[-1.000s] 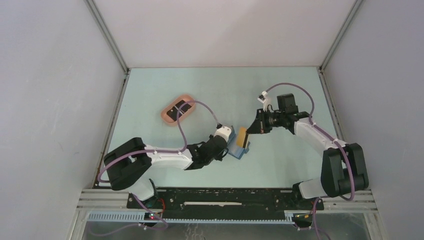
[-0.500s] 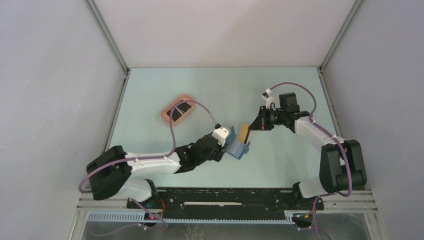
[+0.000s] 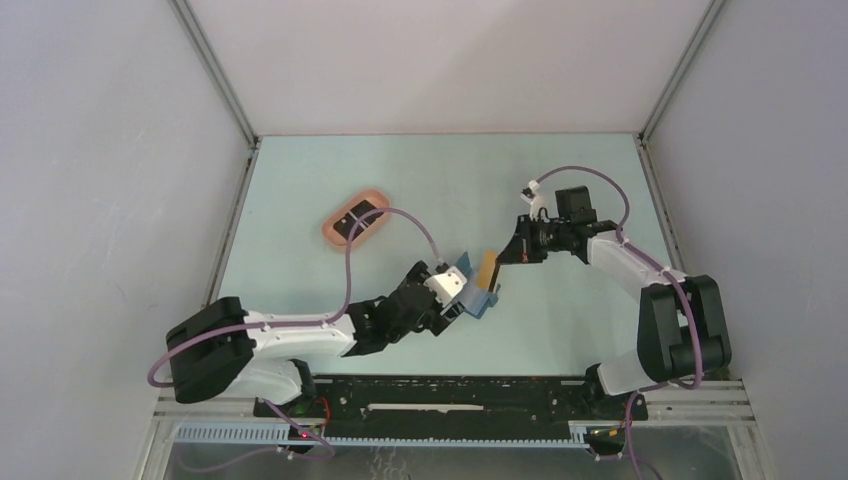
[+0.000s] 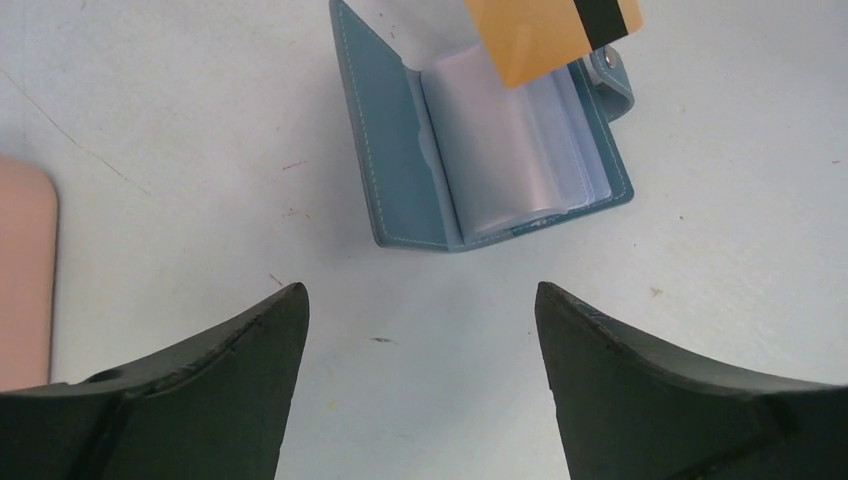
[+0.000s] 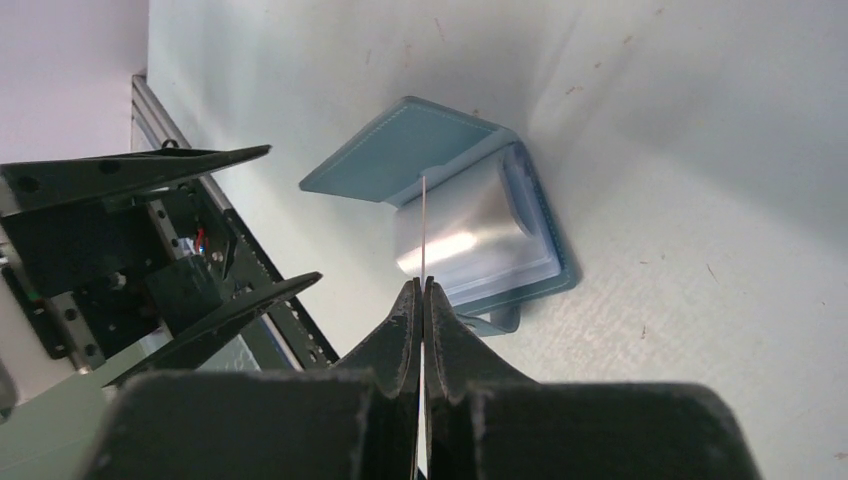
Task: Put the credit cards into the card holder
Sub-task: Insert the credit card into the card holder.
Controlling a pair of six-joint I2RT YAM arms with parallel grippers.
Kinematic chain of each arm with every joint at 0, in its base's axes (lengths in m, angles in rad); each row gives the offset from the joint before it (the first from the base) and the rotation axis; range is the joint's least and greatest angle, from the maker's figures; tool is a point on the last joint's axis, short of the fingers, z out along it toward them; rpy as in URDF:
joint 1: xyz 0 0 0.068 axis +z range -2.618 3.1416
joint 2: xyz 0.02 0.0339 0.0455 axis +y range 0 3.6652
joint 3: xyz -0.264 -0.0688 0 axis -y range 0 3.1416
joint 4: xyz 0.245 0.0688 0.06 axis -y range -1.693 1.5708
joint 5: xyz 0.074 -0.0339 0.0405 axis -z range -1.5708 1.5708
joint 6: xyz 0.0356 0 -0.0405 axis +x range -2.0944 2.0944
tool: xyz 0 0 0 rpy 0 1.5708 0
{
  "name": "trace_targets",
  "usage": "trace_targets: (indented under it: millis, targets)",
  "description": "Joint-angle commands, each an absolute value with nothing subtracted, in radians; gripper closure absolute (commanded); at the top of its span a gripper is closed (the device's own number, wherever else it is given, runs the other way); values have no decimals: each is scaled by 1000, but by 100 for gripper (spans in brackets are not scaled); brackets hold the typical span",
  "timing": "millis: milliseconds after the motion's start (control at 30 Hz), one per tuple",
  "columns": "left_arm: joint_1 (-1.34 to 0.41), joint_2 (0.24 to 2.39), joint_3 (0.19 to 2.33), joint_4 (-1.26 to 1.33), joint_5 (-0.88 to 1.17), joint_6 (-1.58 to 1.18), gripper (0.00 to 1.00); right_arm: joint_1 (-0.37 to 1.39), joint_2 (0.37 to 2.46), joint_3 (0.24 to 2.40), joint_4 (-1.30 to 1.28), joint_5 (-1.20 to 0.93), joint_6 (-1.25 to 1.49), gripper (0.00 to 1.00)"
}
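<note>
The card holder [image 4: 400, 150] is a blue wallet lying open on the table, its clear inner pockets [image 4: 505, 160] facing up. One cover [image 5: 400, 150] stands raised at an angle. My right gripper [image 5: 422, 286] is shut on the orange-tan credit card [image 4: 545, 35], which hangs edge-down just over the pockets. That card [image 5: 424, 225] shows only as a thin line in the right wrist view. My left gripper [image 4: 420, 295] is open with nothing between its fingers, a short way back from the holder's near edge. Black credit cards [image 3: 362, 218] lie in the pink tray.
The pink oval tray [image 3: 335, 232] sits at the left, well behind the wallet, and its edge [image 4: 25, 270] shows in the left wrist view. The left gripper's fingers [image 5: 215, 160] reach in close beside the holder. Grey walls enclose the table on three sides.
My left gripper has gone from shut to wide open and has drawn back from the card holder. The right gripper still holds the orange card over the wallet, hardly moved.
</note>
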State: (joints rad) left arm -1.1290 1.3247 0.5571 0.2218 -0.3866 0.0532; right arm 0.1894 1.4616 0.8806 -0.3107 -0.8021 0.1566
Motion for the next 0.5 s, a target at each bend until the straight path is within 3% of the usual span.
trace_targets:
  millis: [0, 167, 467]
  targets:
    - [-1104, 1269, 525, 346, -341, -63, 12, 194, 1496, 912, -316, -715, 187, 100]
    - [-1093, 1327, 565, 351, -360, -167, 13, 197, 1484, 900, -303, -624, 217, 100]
    - [-1043, 1479, 659, 292, -408, -270, 41, 190, 1490, 896, -307, -570, 239, 100]
